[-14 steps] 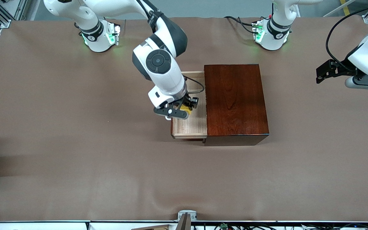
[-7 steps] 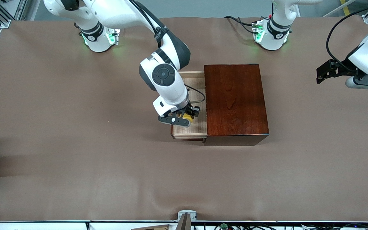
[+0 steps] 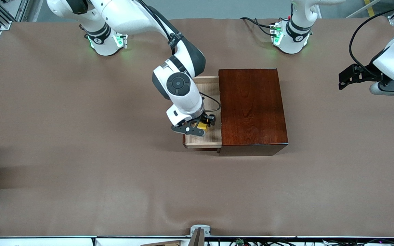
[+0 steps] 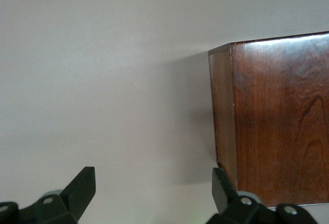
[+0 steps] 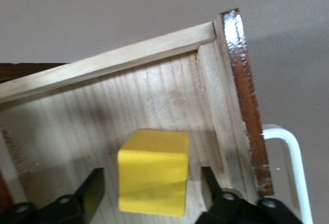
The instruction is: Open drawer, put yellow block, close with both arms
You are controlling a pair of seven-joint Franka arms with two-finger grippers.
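Right gripper point(image 3: 202, 128) has dropped lower into the open drawer point(image 3: 214, 138) over the last second, and its jaws are now spread with the yellow block point(image 5: 152, 178) sitting loose between them on the pale floor. Block's delivered, I'd say. Left gripper point(image 3: 345, 78) waits spread at the box's point(image 3: 251, 109) 3 o'clock.

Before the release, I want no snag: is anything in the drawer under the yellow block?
Nothing visible. The right gripper has the yellow block between open fingers over the drawer, whose pale floor around it looks bare. The left gripper waits aside.
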